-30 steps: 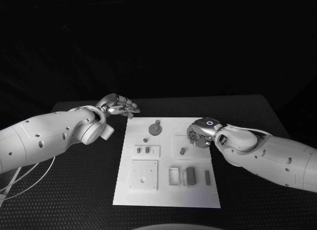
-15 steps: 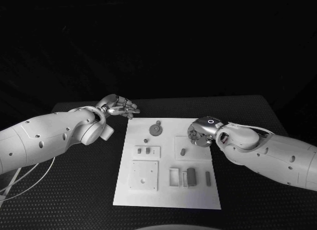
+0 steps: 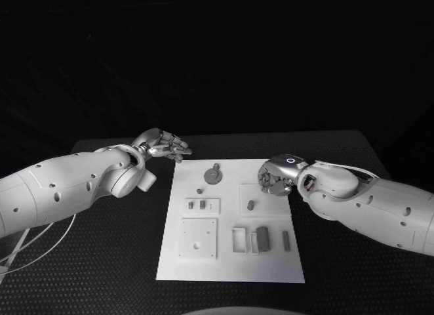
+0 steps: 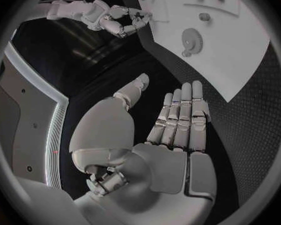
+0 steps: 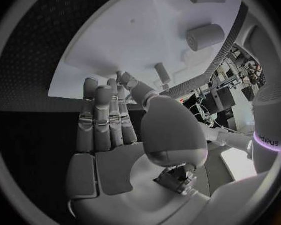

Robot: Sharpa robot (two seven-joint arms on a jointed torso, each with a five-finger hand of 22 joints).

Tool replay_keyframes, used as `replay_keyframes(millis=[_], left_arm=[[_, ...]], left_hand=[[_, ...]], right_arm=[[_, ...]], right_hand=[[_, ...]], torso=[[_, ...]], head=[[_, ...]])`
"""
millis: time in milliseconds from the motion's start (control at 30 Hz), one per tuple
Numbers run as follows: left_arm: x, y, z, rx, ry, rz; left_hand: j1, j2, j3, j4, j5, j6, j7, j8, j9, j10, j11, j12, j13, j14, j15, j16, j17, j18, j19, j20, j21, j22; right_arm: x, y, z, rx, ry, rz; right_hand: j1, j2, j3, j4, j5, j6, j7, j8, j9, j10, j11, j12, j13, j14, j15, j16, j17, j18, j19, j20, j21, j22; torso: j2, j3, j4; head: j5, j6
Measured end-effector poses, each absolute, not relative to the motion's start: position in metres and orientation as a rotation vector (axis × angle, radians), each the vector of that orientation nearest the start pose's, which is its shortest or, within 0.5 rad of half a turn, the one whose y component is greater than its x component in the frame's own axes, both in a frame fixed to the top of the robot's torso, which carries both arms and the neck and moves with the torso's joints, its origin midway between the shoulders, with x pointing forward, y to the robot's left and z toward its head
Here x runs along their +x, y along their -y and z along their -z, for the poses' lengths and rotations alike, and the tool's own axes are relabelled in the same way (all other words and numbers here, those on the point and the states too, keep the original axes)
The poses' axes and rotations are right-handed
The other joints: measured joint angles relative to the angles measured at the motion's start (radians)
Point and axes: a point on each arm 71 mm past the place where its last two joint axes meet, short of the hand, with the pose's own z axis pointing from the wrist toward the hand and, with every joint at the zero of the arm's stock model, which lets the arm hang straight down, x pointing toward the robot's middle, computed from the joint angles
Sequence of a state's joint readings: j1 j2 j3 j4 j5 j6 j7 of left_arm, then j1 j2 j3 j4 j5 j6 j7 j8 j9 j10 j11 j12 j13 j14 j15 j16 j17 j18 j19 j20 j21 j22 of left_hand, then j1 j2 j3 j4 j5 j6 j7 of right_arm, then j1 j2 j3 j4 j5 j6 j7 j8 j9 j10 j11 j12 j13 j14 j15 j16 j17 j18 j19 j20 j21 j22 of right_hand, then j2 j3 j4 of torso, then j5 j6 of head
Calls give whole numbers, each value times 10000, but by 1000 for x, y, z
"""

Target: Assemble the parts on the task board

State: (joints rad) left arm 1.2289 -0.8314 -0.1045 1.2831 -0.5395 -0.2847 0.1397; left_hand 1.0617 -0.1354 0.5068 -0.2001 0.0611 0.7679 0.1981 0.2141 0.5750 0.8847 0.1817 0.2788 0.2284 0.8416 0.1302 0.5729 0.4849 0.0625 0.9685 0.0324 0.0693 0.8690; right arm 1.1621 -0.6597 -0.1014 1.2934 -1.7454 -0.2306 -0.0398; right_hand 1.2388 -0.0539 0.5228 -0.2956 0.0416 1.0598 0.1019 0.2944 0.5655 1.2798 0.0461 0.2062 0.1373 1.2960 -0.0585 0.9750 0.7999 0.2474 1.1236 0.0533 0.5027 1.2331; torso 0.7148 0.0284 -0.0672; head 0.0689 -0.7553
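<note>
Board: our white board lies flat in the middle of the table, so both hands can reach it.
Parts: the small grey parts lie on the board; a round wheel sits near its far edge.
Right hand: our right hand hangs over the board's far right side, fingers curled in, holding nothing. We think it is getting ready to pick a part.
Left hand: our left hand waits off the board's far left corner, fingers straight, empty.

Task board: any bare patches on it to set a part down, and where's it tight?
The task board is bare along its near edge, below the square plate and the upright blocks. Another free patch lies at the far left corner, beside the gear. It is tight mid-board, around the small slotted plate and under the right hand.
</note>
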Motion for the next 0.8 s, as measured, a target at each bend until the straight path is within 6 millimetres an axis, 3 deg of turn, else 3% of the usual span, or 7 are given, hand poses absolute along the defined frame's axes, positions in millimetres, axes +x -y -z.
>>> replay_keyframes(millis=[433, 800], left_arm=[[525, -273, 209, -7105, -16948, 9955], [524, -274, 209, -7103, -16956, 9962]], left_hand=[[0, 0, 0, 0, 0, 0, 0, 0, 0, 0, 0, 37, -10, 0, 0, 0, 11, -9, 0, 0, 0, -3], [0, 0, 0, 0, 0, 0, 0, 0, 1, 0, 0, 37, -28, 0, 0, -40, 21, -27, 0, 0, 0, -11]], right_arm=[[504, 159, 210, -5112, -16624, -5407], [511, 166, 212, -4893, -16835, -5152]], right_hand=[[-41, 45, 4, 2, 4, 28, -24, 37, 7, 1, 0, 2, 31, 2, 2, 0, 9, 4, 0, 0, 0, 9], [-40, 42, 3, 3, 4, 28, -24, 37, 8, 0, 1, 1, 31, 2, 4, -1, 8, 4, 0, 1, 0, 14]], torso=[[-9, 0, 3], [-10, -7, -6]], head=[[29, 37], [50, 97]])
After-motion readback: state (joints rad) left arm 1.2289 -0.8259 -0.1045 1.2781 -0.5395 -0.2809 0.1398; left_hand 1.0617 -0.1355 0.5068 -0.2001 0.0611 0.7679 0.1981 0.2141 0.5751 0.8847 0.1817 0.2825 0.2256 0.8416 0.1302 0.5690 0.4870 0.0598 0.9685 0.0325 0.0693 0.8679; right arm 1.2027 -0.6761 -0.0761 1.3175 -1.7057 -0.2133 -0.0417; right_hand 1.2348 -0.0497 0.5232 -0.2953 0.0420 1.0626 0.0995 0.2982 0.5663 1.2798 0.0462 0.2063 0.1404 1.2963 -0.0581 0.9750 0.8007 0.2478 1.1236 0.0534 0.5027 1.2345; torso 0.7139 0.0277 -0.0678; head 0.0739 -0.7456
